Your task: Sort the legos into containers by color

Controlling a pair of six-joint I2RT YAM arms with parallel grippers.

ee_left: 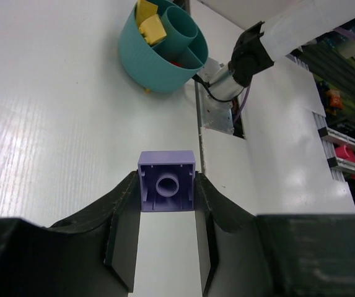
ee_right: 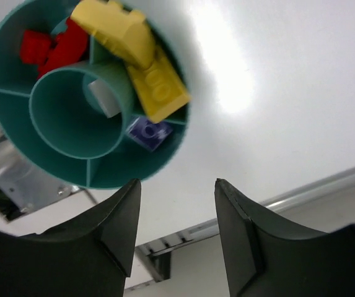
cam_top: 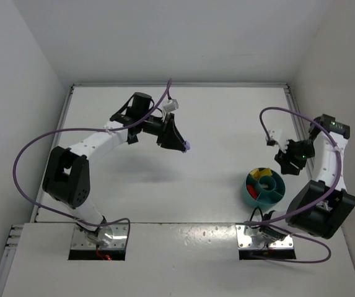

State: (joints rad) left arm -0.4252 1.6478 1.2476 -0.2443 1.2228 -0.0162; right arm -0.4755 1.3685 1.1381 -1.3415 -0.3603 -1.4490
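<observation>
A lavender-purple lego [ee_left: 166, 182] is pinched between the fingertips of my left gripper [cam_top: 182, 145], held above the middle of the table with its hollow underside toward the wrist camera. The round teal bowl [cam_top: 259, 197] stands at the right, near the right arm's base. Its containers hold red legos [ee_right: 53, 46], yellow legos [ee_right: 137, 52] and one purple lego [ee_right: 148, 132]. A pale piece [ee_right: 103, 99] lies inside the central ring. My right gripper [ee_right: 178, 182] hangs open and empty just above the bowl's far-right edge [cam_top: 287, 164].
The right arm's base [ee_left: 251, 49] and its metal mounting plate [cam_top: 265, 238] sit just in front of the bowl. A raised rail [ee_right: 326, 189] runs along the table's right edge. White walls close the table on the left, back and right.
</observation>
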